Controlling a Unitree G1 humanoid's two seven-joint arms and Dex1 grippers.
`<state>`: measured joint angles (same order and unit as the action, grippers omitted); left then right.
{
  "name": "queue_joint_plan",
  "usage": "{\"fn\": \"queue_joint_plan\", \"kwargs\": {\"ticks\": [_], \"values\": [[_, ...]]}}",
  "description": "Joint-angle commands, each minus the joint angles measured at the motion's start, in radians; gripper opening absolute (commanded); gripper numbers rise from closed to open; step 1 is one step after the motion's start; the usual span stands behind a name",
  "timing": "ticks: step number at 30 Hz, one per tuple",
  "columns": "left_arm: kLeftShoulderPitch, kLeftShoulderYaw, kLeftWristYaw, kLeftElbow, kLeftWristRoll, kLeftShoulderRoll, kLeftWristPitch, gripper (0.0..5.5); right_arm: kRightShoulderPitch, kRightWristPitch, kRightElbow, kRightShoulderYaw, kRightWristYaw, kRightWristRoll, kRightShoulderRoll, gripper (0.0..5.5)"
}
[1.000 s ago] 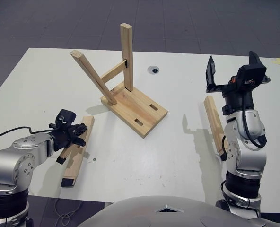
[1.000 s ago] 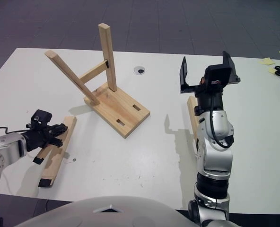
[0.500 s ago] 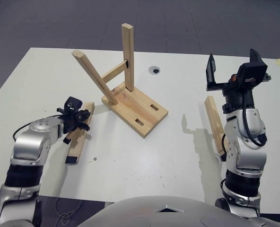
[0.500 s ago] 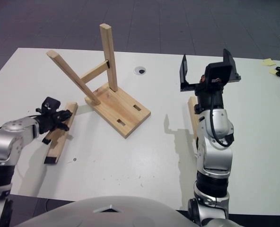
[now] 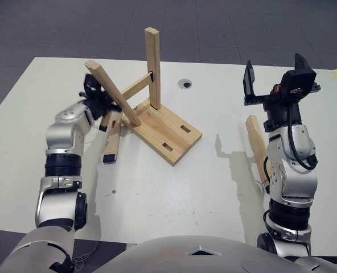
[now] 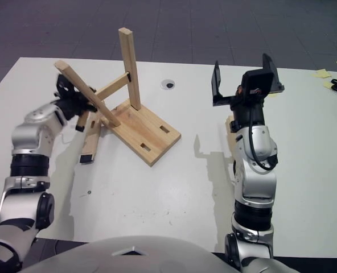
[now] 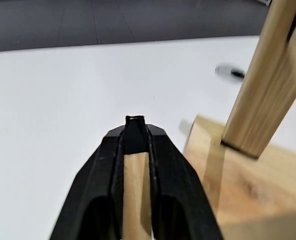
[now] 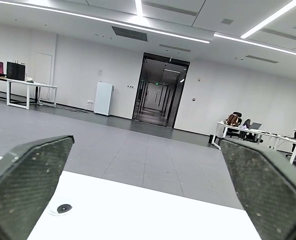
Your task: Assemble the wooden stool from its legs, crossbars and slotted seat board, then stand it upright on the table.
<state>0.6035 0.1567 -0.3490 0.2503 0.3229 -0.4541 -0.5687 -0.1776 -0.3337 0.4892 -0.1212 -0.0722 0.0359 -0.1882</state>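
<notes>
Upper left, my left gripper (image 5: pixel 103 104) clamps a thin crossbar (image 5: pixel 111 139) beside the seat board (image 5: pixel 174 137); upper right, my right gripper (image 5: pixel 274 71) stands with fingers (image 5: pixel 249 78) spread.

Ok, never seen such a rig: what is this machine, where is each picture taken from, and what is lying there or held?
It is a humanoid robot with two two-fingered arms. Two pictures look down from its head; the others come from cameras on its wrists. On the table lies a slotted seat board with an upright leg, a leaning leg and a crossbar standing in it. The left gripper is shut on another crossbar beside that board. The right gripper is open and raised; a loose leg lies on the table by that arm.
</notes>
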Motion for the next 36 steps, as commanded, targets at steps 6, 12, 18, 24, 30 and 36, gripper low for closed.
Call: {"fn": "queue_joint_plan", "kwargs": {"ticks": [6, 12, 18, 24, 30, 36], "values": [[0.369, 0.189, 0.162, -0.241, 0.099, -0.059, -0.074, 0.43, -0.142, -0.077, 0.102, -0.011, -0.063, 0.277, 0.063, 5.40], [0.578, 0.252, 0.308, -0.417, 0.423, 0.157, -0.228, 0.43, -0.288, -0.200, 0.159, 0.089, -0.102, 0.446, 0.085, 5.40], [0.528, 0.206, 0.416, -0.464, 0.567, 0.302, -0.288, 0.43, -0.343, -0.232, 0.095, 0.196, -0.080, 0.430, 0.131, 5.40], [0.371, 0.076, 0.393, -0.543, 0.526, 0.325, -0.298, 0.43, -0.386, -0.296, 0.065, 0.206, -0.007, 0.482, 0.230, 5.40], [0.357, 0.043, 0.368, -0.563, 0.518, 0.320, -0.278, 0.43, -0.410, -0.378, -0.006, 0.200, 0.040, 0.462, 0.224, 5.40], [0.361, 0.019, 0.329, -0.585, 0.515, 0.288, -0.283, 0.43, -0.416, -0.401, -0.053, 0.189, 0.073, 0.366, 0.157, 5.40]]}}
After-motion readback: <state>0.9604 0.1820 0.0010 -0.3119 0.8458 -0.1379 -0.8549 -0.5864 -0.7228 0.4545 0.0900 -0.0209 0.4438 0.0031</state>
